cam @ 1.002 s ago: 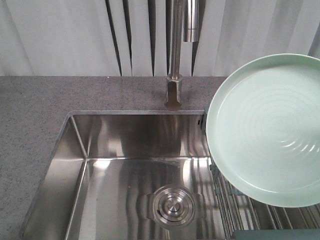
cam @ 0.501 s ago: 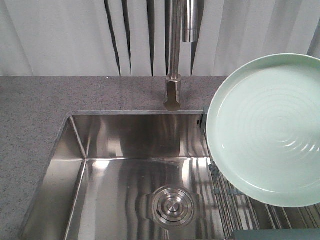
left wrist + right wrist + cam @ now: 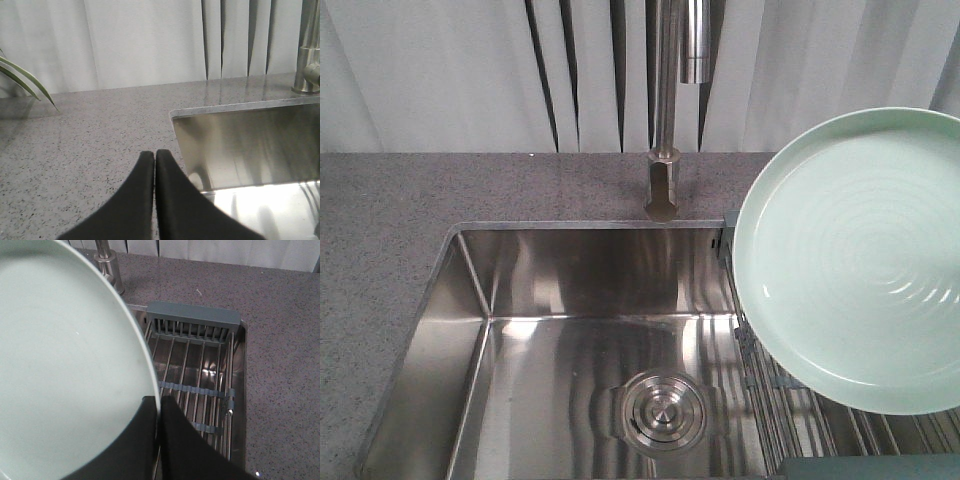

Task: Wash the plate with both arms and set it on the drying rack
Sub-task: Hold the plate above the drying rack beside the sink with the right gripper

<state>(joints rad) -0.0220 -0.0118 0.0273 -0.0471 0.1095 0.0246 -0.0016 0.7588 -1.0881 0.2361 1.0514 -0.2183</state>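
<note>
The right tool point(image 3: 158, 407) grips the plate point(image 3: 855, 260) by its rim above the drying rack point(image 3: 192, 375), the left tool point(image 3: 154, 156) clenched empty over the counter point(image 3: 75, 130); placing seems in hand, so lower it onto the rods.

The desk point(image 3: 390, 230) is grey speckled stone and fills the left and upper middle of the front view. A steel sink point(image 3: 580, 270) is sunk into it, with a round drain point(image 3: 663, 415) in its floor. A faucet point(image 3: 661, 190) stands on the desk just behind the basin's back edge. The drying rack point(image 3: 192, 320) lies across the sink's right end, at the lower right of the front view.
</note>
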